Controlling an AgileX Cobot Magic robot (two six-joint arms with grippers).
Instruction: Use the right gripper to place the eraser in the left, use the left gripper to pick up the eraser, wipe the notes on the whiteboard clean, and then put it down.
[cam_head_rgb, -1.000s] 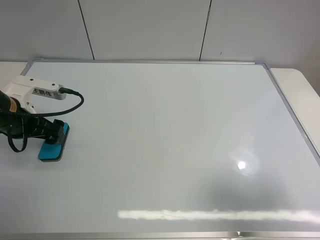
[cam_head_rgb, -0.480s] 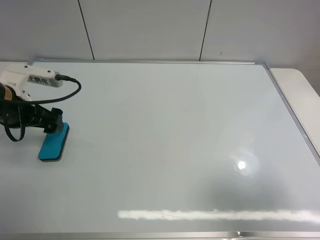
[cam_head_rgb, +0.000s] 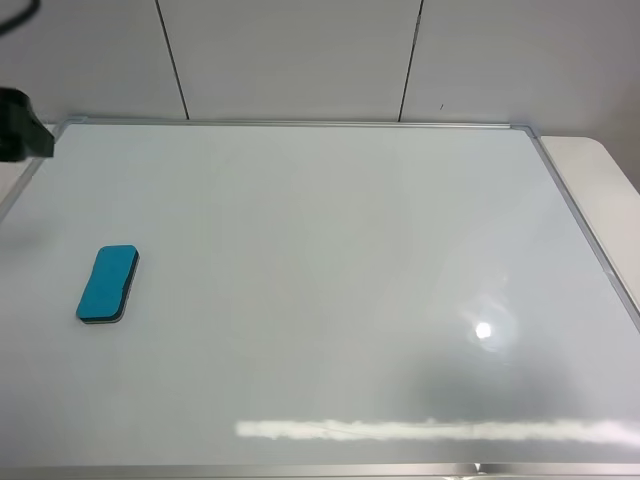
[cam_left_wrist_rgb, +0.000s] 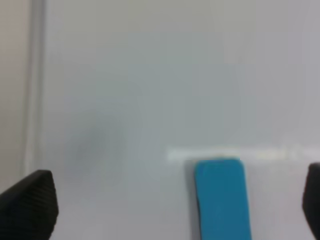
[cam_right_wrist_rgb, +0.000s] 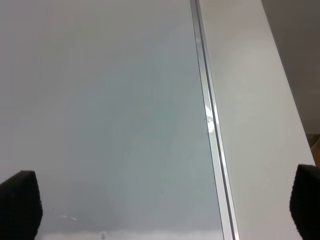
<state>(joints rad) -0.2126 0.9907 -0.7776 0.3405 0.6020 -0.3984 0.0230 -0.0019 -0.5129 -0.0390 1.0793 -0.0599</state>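
Note:
The blue eraser (cam_head_rgb: 108, 285) lies flat on the left part of the whiteboard (cam_head_rgb: 320, 250), with nothing holding it. No notes show on the board. A dark part of my left arm (cam_head_rgb: 20, 135) shows at the far left edge, above the board's back left corner. In the left wrist view my left gripper (cam_left_wrist_rgb: 170, 206) is open and empty, raised above the eraser (cam_left_wrist_rgb: 222, 197), which lies between its wide-apart fingertips (cam_left_wrist_rgb: 27, 205). My right gripper (cam_right_wrist_rgb: 162, 205) is open and empty over the board's right edge; it is out of the high view.
The whiteboard's metal frame (cam_right_wrist_rgb: 210, 125) runs along its right side, with the white table (cam_head_rgb: 600, 180) beyond it. A grey panelled wall (cam_head_rgb: 300, 55) stands behind the board. Lamp glare (cam_head_rgb: 484, 330) shows on the board at the lower right.
My left gripper has let go of the eraser, risen and drawn back to the far left corner. The eraser stays where it lay.

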